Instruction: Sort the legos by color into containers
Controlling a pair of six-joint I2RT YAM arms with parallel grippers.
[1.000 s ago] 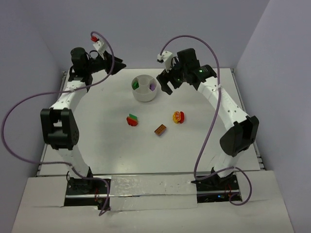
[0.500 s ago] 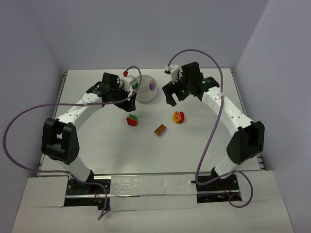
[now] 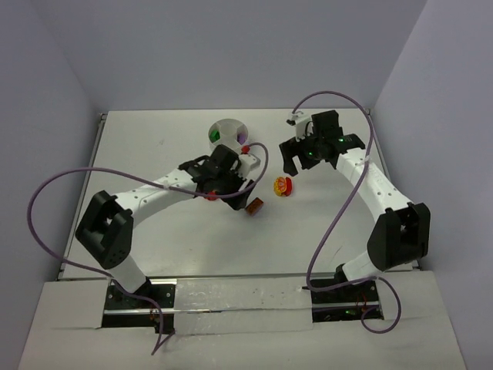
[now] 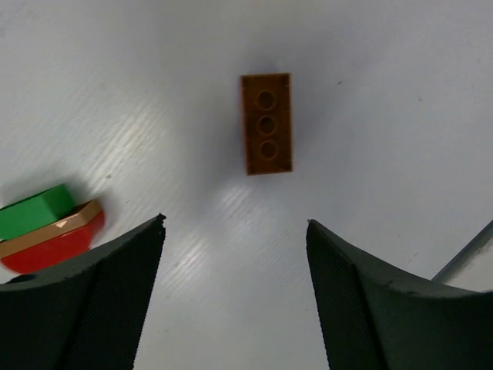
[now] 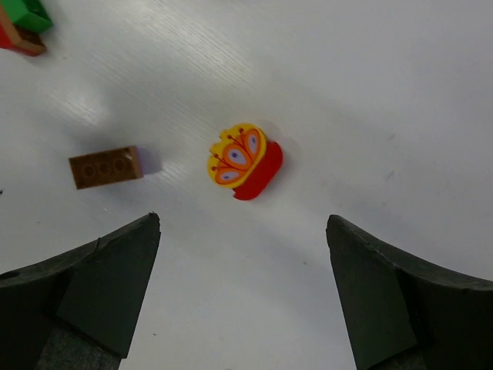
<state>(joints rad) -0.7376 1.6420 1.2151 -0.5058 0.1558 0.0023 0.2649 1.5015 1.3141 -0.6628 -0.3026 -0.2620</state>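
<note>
**Left claw (image 4: 235, 223) and right claw (image 5: 243, 222) both spread wide, nothing gripped**

From the top camera, the left claw is seen lowered over the middle of the worktop (image 3: 154, 154), and the right claw is held a little further back and to the right. The white bowl (image 3: 229, 122) is set beyond both, with a green piece (image 3: 216, 136) in one wedge and a purple piece (image 3: 243, 139) in another. The red-and-green brick (image 3: 209, 194) is largely covered by the left wrist, so only a red edge can be made out. The brown brick (image 3: 254, 206) is seen just beside that wrist, on its right. The yellow-and-red brick (image 3: 283, 185) lies in the open, near the right claw. A purple cable (image 3: 46, 208) is looped out from the left arm over the worktop's left edge.

From the left wrist camera, the brown brick is framed between and ahead of the parted fingers, hollow underside up, touched by neither. The red-and-green brick is found close against the outer side of the left-hand finger, and whether they touch cannot be told.

From the right wrist camera, the yellow-and-red brick is centred ahead of the gap and is untouched. The brown brick lies off to its left, and a corner of the red-and-green brick is cut by the upper left edge. Nothing is placed between this claw and the brick ahead of it.
</note>
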